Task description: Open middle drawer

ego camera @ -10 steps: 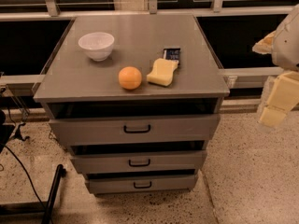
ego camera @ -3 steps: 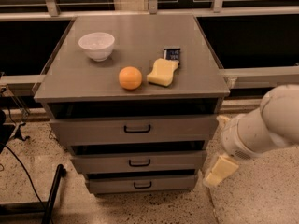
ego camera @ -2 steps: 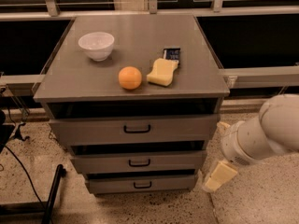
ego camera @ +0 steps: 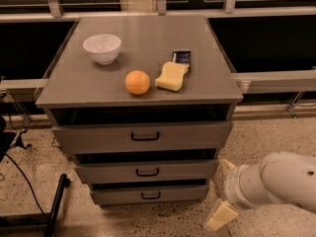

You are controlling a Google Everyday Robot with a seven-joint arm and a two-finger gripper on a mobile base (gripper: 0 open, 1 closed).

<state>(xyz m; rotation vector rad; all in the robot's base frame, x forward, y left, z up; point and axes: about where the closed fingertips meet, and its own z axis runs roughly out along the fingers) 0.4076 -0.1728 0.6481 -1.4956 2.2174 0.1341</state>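
Observation:
The middle drawer [ego camera: 113,172] is a grey front with a small black bar handle [ego camera: 147,172], set between a wider top drawer [ego camera: 98,138] and a narrower bottom drawer [ego camera: 118,195]. It looks pushed in. My gripper [ego camera: 224,191] is low at the right of the cabinet, just past the drawers' right ends, near floor level. Its cream fingers [ego camera: 220,216] stand apart, open and empty. It touches no handle.
On the cabinet top [ego camera: 148,38] stand a white bowl [ego camera: 102,48], an orange [ego camera: 137,82], a yellow sponge [ego camera: 172,76] and a small dark packet [ego camera: 181,57]. A black pole [ego camera: 55,204] and cables lie on the floor at left. Window rails run behind.
My arm has come down from the upper right to low beside the cabinet's right side, then slid a little lower and to the left. The drawers have not moved.

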